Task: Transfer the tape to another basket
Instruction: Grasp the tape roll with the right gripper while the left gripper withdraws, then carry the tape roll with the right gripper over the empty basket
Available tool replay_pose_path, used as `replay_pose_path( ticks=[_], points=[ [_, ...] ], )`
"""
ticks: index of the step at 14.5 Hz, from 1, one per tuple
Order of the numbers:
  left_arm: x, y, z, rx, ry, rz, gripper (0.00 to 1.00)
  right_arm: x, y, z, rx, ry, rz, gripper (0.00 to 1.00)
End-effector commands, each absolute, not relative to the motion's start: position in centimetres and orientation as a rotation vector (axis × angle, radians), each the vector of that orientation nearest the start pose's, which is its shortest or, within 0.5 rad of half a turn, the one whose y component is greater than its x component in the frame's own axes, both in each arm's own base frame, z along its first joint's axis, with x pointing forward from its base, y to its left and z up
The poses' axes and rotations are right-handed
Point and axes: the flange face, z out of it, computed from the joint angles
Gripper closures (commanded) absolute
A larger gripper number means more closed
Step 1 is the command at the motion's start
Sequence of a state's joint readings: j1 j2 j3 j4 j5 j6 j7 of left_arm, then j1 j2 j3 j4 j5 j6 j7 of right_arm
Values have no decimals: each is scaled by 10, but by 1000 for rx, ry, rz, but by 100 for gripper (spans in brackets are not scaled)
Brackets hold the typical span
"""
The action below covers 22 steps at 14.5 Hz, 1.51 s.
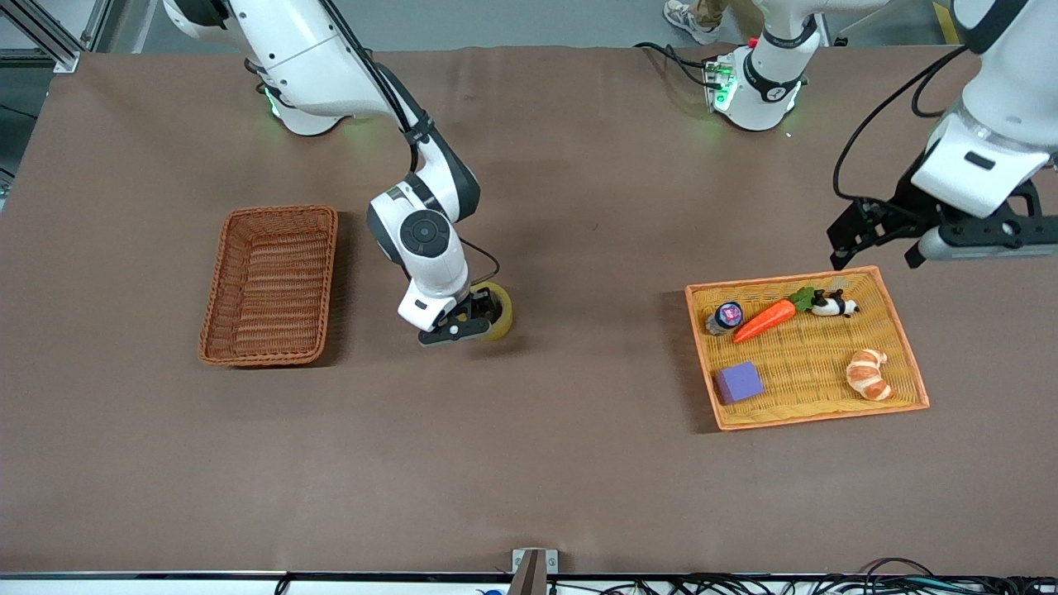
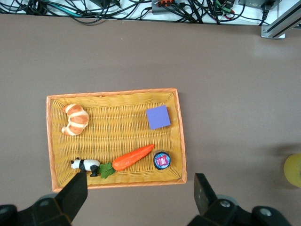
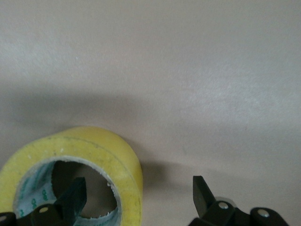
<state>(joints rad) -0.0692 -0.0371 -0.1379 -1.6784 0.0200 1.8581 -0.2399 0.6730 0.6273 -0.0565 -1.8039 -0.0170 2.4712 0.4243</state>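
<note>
Near the middle of the front view, the right hand [image 1: 473, 321] is down at the brown surface [image 1: 579, 463], its fingers spread wide, one inside the hole of the tape [image 1: 498, 310] and one outside its wall. The tape lies on the surface between the reddish-brown basket [image 1: 269, 285] and the orange-yellow tray [image 1: 806, 351]. The left hand [image 1: 878, 235] is moving over the tray's upper edge, released and empty, above the carrot [image 1: 764, 321] and croissant [image 1: 869, 373].

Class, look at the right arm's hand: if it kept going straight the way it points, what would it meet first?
The right hand points down with its fingers straddling the wall of the tape, one finger inside the hole. It would probably meet the table first, unless it brushes the tape.
</note>
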Motion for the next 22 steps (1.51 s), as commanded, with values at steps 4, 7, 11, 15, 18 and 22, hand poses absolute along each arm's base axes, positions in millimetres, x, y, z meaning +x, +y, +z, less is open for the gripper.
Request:
replay_pose_path(
  ticks=[4,7,11,15,18,22],
  points=[
    [548,-88,614,-3160,-138,-325,0,517,391,191,-3150,-364,-76,13],
    [549,-86,608,-3162,-156,-306,0,511,396,187,-3157,-346,-65,49],
    [549,-86,596,-3159,-100,-268,0,517,389,187,-3167,-242,-56,100],
    [546,-88,589,-3204,-40,-207,0,542,364,206,-3143,-223,-57,100],
    [546,-84,586,-3217,-13,-191,0,571,311,291,-3145,-243,25,100],
    [542,-82,581,-3181,82,-125,0,589,182,377,-3159,-346,94,100]
  ],
)
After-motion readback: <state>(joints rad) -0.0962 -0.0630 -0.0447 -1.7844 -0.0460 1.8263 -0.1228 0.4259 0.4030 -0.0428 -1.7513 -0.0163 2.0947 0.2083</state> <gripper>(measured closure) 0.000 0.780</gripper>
